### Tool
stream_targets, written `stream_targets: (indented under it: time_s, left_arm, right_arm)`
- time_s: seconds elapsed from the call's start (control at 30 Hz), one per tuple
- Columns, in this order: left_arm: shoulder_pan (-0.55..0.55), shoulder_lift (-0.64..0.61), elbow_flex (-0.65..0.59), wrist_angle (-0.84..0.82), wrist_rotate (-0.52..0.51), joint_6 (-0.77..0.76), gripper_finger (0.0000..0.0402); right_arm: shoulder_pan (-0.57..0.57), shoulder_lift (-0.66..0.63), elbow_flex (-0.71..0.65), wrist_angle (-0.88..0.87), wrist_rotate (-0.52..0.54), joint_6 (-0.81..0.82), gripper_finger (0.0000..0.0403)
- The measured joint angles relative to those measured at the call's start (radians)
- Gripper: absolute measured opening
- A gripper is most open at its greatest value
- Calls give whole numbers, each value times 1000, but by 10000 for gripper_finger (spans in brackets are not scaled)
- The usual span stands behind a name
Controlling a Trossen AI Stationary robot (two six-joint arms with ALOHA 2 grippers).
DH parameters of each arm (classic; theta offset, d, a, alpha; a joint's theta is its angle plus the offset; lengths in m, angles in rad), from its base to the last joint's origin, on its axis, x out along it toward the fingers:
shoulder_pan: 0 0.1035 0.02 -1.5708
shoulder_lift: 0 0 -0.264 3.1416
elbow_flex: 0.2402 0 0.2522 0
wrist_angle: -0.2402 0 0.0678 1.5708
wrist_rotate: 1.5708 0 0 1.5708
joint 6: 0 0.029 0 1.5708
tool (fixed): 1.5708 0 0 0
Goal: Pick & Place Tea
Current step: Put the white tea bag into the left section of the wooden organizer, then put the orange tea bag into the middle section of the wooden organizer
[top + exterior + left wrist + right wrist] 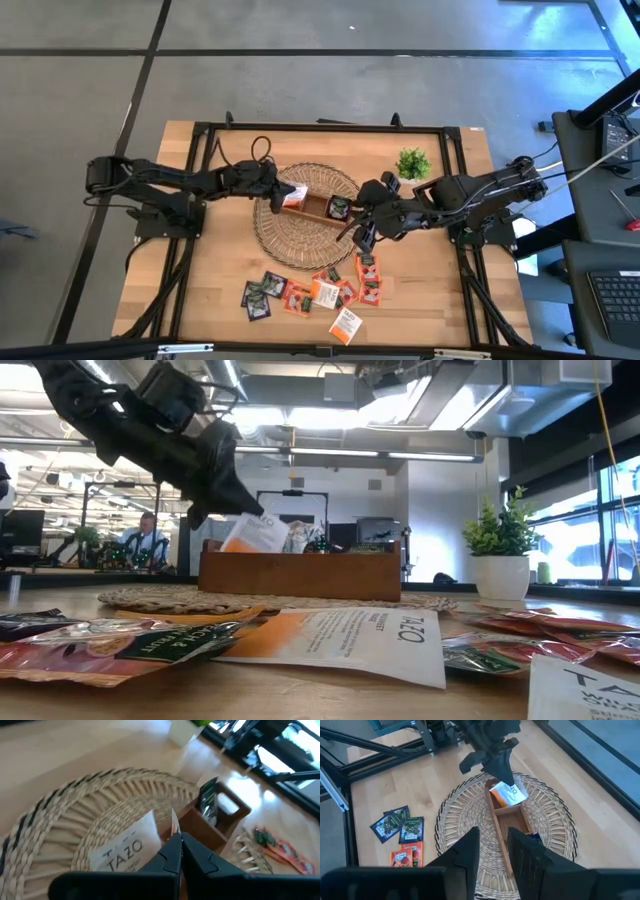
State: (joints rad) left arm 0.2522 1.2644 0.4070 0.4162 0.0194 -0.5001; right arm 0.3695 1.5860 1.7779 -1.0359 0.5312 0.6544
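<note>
My left gripper (281, 191) is shut on a white-and-orange tea sachet (294, 194) over the left end of the brown wooden tray (318, 207). The tray stands on a round woven mat (300, 240). One dark green sachet (208, 803) stands upright in the tray's other end. My right gripper (360, 236) hovers open and empty over the mat, near the tray's right end. Several more sachets (310, 293), orange, red and dark green, lie flat on the table near its near edge. My left gripper pinches the white-and-orange sachet at its upper edge (167, 833) between the two fingertips. The fingers (222, 485) slant down from the table's left. The sachet (256, 532) hangs tilted below them, its lower edge level with the tray's rim (300, 556); whether it touches the tray I cannot tell.
A small green potted plant (412, 163) stands on the table beyond the right arm. A black frame (200, 150) runs around the tabletop's edges. Bare wood lies left of the mat (215, 250). A person (148, 538) sits in the room behind the table.
</note>
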Motion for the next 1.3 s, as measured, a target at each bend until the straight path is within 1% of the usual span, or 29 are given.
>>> stream_targets:
  time_s: [0.1,0.23,0.33,0.47,0.57,0.73,0.93,1.07,1.13,1.2,1.3]
  left_arm:
    - [-1,17,0,3,-1,-32,2]
    - [-1,21,0,0,-4,-35,2]
    - [-1,21,0,0,-26,-14,2]
    - [-1,21,0,-1,-63,-28,5]
    - [-1,21,0,-1,-74,-38,23]
    - [-1,21,0,-1,-74,-54,63]
    - [-1,16,0,9,-72,-64,98]
    - [-1,-19,2,98,-26,-64,105]
    - [-6,-44,2,163,19,-64,105]
    - [-22,-68,2,219,38,-64,103]
    - [-69,-103,2,273,51,-64,101]
  right_arm:
    - [0,0,0,0,0,0,104]
    - [0,0,0,0,0,-1,104]
    - [0,0,0,0,0,-1,104]
    - [0,0,0,0,-4,-3,104]
    - [0,0,0,-1,-9,-3,104]
    - [0,0,0,-1,-11,-3,104]
    - [0,0,0,-9,-52,-5,103]
    - [9,0,0,-79,-61,57,103]
    - [21,0,0,-121,-95,90,103]
    - [44,0,0,-160,-122,107,103]
    - [87,0,0,-198,-111,140,103]
